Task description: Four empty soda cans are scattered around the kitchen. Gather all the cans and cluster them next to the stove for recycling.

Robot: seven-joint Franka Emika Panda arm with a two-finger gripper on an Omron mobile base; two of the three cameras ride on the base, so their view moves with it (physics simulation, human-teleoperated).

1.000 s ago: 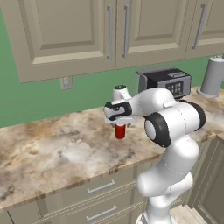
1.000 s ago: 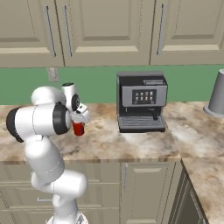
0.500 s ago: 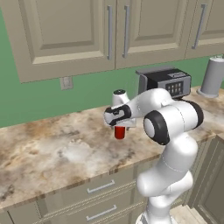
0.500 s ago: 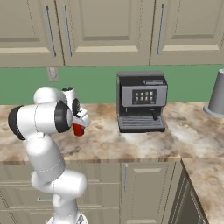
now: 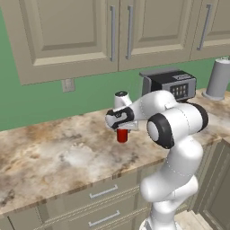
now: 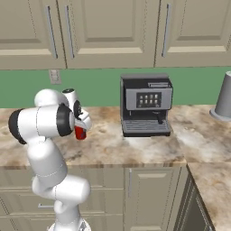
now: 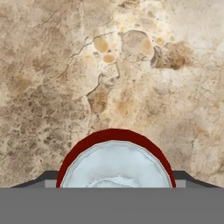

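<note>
1. Nearest, in the lower right of the left base view: white arm rising, elbow bent, reaching toward the frame's middle.
2. Gripper at mid-frame, pointing down over a soda can; same pair at left of centre in the right base view, gripper above soda can.
3. Can upright on the marbled worktop, red body showing below the hand.
4. Hand view: silver top and red rim of the soda can at bottom centre, dark finger tips flanking it close on both sides; contact with the can cannot be told.
5. Farther back, right of centre: black-and-silver coffee machine against the green wall.
6. Far right edge: grey cylindrical container on the worktop.
7. Top of frame: beige wall cabinets; white outlet on the wall below them.
</note>
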